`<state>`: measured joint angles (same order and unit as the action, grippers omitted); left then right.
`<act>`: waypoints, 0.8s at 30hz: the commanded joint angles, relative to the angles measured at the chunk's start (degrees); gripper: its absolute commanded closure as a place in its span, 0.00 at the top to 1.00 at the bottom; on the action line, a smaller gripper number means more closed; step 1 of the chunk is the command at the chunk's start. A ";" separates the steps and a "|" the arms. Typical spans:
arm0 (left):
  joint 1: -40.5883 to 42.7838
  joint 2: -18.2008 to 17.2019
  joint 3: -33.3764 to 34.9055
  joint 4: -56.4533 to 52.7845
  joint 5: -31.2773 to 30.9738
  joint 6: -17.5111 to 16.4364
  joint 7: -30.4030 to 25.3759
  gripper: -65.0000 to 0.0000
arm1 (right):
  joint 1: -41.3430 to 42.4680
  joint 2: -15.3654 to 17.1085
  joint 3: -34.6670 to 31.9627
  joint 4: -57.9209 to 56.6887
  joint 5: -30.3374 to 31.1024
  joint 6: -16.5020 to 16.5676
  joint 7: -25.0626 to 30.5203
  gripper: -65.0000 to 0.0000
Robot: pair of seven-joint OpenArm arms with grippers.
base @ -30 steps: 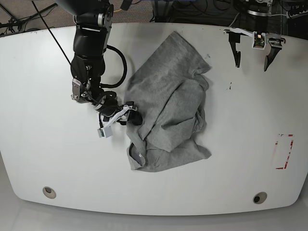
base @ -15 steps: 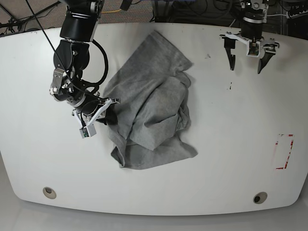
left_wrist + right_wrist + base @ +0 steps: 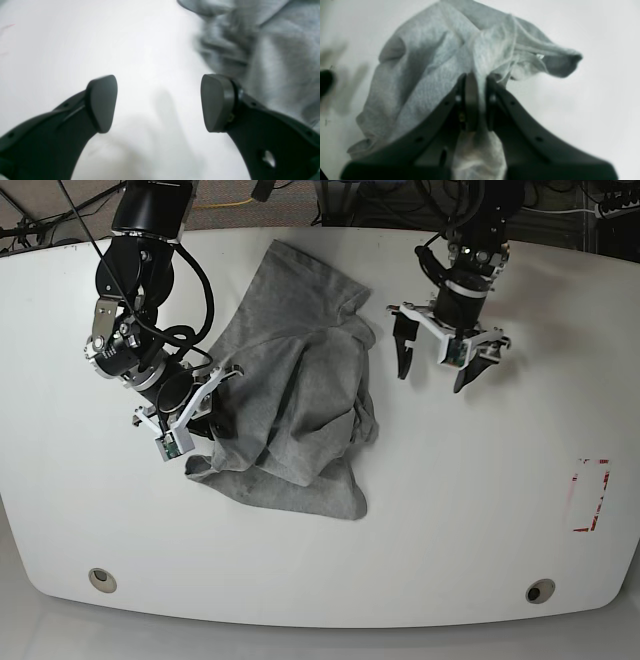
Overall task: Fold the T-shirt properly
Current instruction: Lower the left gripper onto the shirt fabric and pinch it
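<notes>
The light grey T-shirt (image 3: pixel 295 380) lies crumpled and wrinkled on the white table (image 3: pixel 500 480), left of centre. My right gripper (image 3: pixel 220 423) is at the shirt's left edge, shut on a bunch of its fabric. In the right wrist view the cloth is pinched between the closed jaws of the gripper (image 3: pixel 476 100), with the rest of the T-shirt (image 3: pixel 420 70) spread beyond them. My left gripper (image 3: pixel 436 370) hangs open just right of the shirt, holding nothing. The left wrist view shows its fingers (image 3: pixel 102 102) wide apart over bare table, with the T-shirt (image 3: pixel 275 50) to the upper right.
A red rectangular mark (image 3: pixel 590 495) is on the table near its right edge. Two round holes (image 3: pixel 101 579) (image 3: pixel 540 591) sit near the front edge. Cables and dark equipment lie beyond the table's back edge.
My right gripper closed on the shirt's left edge and dragged the shirt leftward. The open left arm swung from the back right corner in toward the shirt's right side.
</notes>
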<state>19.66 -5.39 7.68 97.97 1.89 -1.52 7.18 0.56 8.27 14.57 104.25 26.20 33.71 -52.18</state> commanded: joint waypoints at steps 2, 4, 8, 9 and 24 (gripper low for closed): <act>-5.02 1.83 1.15 -3.51 0.00 0.60 -0.37 0.75 | 0.19 0.65 0.42 1.91 0.49 0.18 1.41 0.00; -8.10 3.23 2.65 -7.12 0.00 0.07 -0.37 0.75 | 0.19 0.47 0.33 1.91 0.49 0.18 1.41 0.00; -11.70 3.94 4.76 -12.04 0.00 -3.71 -0.37 0.75 | -0.16 0.39 0.33 1.91 0.49 0.18 1.41 0.00; -12.23 4.46 5.11 -12.92 0.00 -4.33 -0.37 0.75 | -0.16 0.39 0.33 1.91 0.49 0.18 1.41 0.00; -19.62 7.28 10.73 -25.75 0.53 -14.88 -0.19 0.26 | 0.01 0.47 0.60 1.91 -2.68 0.18 1.50 0.00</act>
<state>0.67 1.41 17.47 72.71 1.89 -14.31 6.59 -0.47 8.27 15.07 104.92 22.52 33.67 -52.53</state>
